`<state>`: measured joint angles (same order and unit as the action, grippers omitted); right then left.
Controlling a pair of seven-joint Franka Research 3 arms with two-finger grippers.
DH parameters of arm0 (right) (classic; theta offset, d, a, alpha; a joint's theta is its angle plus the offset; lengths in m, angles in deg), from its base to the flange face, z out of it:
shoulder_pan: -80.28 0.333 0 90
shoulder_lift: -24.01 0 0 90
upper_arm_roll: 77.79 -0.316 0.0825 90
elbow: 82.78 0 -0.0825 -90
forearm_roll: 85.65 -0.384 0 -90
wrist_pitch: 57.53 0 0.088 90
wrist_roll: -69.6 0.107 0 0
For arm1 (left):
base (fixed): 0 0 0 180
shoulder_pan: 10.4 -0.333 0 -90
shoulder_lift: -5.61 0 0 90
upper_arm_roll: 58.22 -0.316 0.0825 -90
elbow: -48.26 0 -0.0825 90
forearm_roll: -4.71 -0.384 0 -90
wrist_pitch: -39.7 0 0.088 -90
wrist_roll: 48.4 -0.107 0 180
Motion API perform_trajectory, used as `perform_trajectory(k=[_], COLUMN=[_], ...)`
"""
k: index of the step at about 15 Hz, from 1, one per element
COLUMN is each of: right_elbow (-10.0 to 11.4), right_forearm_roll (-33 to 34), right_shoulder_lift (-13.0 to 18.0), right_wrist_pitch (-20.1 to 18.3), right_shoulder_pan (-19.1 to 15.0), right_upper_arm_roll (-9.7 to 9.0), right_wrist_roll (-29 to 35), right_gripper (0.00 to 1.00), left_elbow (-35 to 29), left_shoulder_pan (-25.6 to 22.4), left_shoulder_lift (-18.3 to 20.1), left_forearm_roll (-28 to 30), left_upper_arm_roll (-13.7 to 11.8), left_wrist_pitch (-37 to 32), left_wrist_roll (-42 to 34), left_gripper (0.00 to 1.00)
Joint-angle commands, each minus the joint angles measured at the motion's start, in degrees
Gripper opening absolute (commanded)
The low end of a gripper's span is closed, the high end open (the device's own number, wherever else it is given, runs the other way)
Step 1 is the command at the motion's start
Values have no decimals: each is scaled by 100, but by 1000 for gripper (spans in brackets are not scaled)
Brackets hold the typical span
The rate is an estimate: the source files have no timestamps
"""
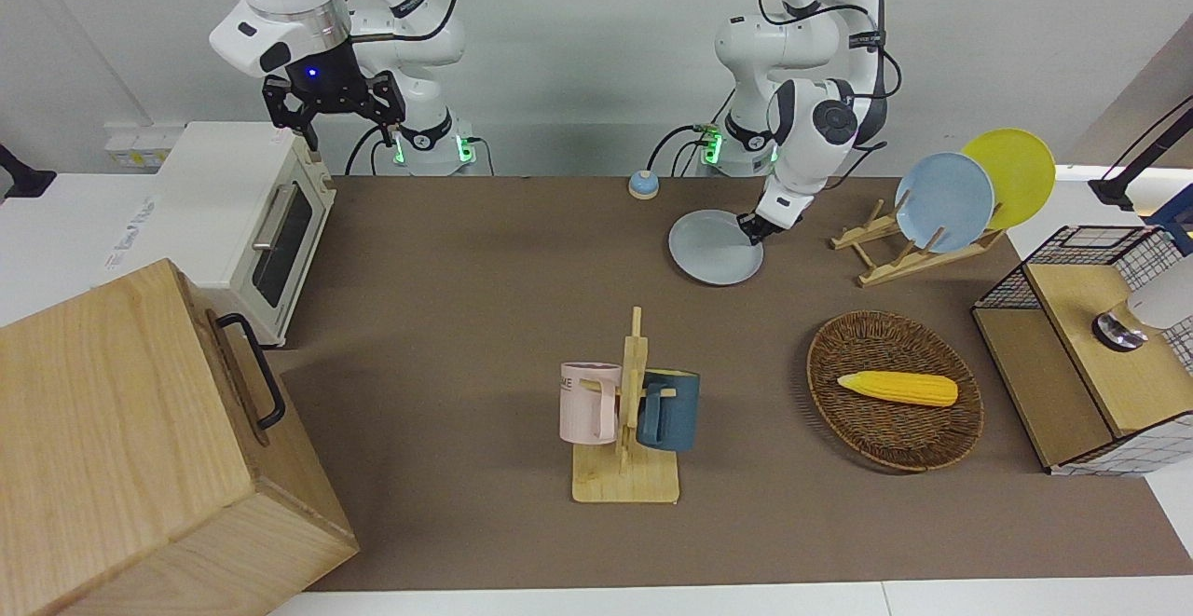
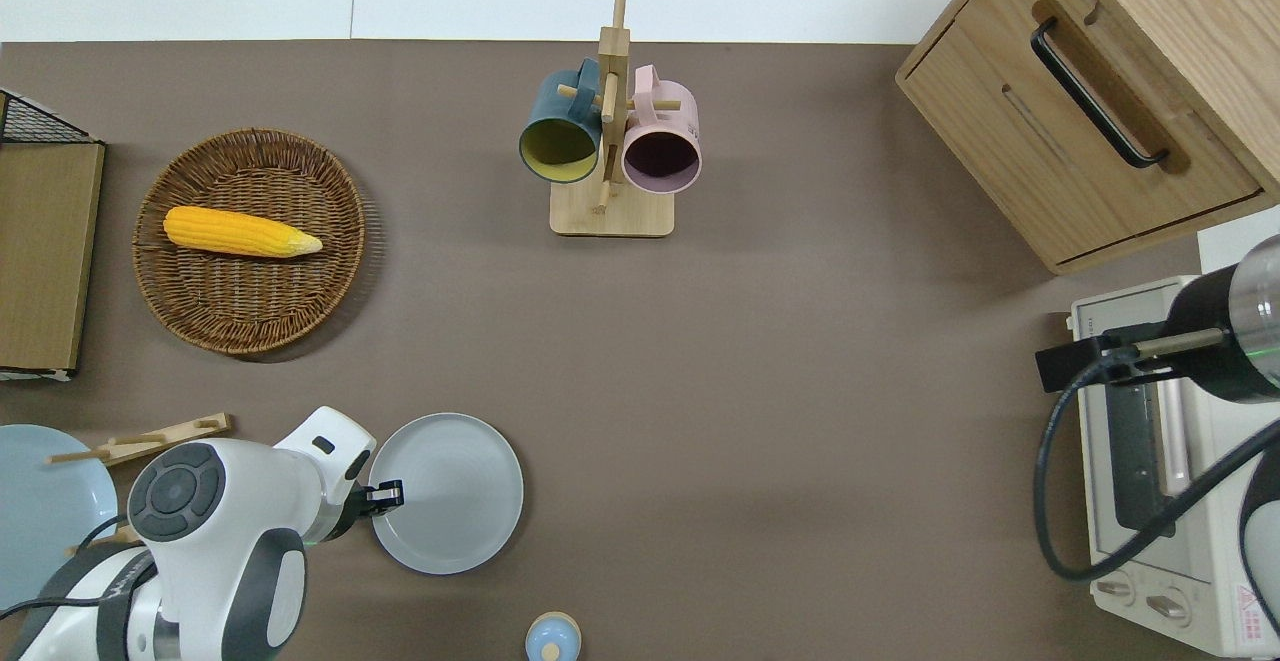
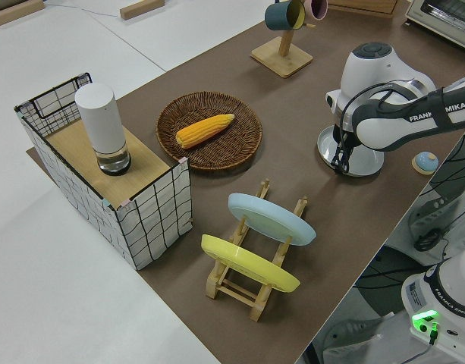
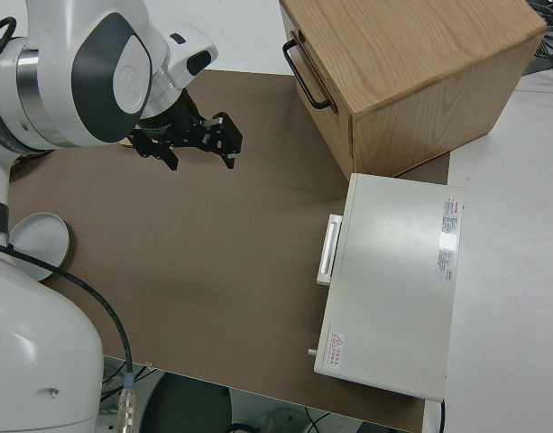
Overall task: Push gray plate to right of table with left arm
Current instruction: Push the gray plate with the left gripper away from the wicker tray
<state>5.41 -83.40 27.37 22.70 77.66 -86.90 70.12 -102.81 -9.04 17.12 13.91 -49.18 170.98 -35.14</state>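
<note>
Nearest the robots, a small blue knob-like object (image 2: 552, 638) sits close to the table's (image 1: 447, 253) edge on their side. Just farther out lies the gray plate (image 2: 447, 492), flat on the brown top, toward the left arm's end of the table but close to its middle. The left gripper (image 2: 388, 494) is down at the plate's rim on the side facing the left arm's end, its black fingertips against or just inside the raised edge; the fingers look closed on the rim, though from these angles that is hard to confirm. Beside the plate, toward the left arm's end, a wooden dish rack (image 1: 899, 248) holds a sky-blue plate (image 1: 944, 201) and a yellow plate (image 1: 1011, 173) standing on edge. Farther from the robots than the rack is a wicker basket (image 2: 340, 271) with a corn cob (image 2: 240, 232) lying in it, and at that end of the table a wire-sided box (image 3: 103, 186) carries a white cylinder (image 3: 100, 127). Farthest out, near the middle, a wooden mug rack (image 2: 610, 141) hangs a dark teal mug (image 2: 556, 131) and a pink mug (image 2: 662, 144). At the right arm's end stand a white toaster oven (image 1: 238, 215) and, farther out, a wooden cabinet (image 1: 140, 448). The right gripper (image 1: 333, 105) is parked, its fingers spread and holding nothing.
</note>
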Motion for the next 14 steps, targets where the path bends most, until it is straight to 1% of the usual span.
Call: perform_trajectory(k=[1,2,5,7,12,14], right_elbow=[23,23,23,23,23,23], right_forearm_roll=[-5,-5,3,3,-5,-5], right_shoulder_lift=[60,60,60,60,60,60], right_wrist_pitch=[-68,-68,-68,-68,-68,-68], right_shoulder_pan=[-46,-46,-46,-46,-46,-46], right_upper_arm_roll=[-30,-30,-30,-30,-30,-30], right_wrist_roll=[-43,-43,-43,-43,-43,-43], right_gripper=[996,996,996,996,996,996], left_elbow=[-46,-11,7,59,490,543], left_shoulder_pan=[92,127,433,749,1567,1927], left_shoulder_lift=[-97,-140,-158,-219,-500,-676], left_forearm_roll=[318,440,757,784,828,977], left_upper_arm_roll=[-42,-34,-34,-34,-25,-25], left_wrist_pitch=[196,196,327,451,486,827], left_wrist_roll=[54,54,202,614,1564,1845], left_gripper=[0,0,0,0,0,0])
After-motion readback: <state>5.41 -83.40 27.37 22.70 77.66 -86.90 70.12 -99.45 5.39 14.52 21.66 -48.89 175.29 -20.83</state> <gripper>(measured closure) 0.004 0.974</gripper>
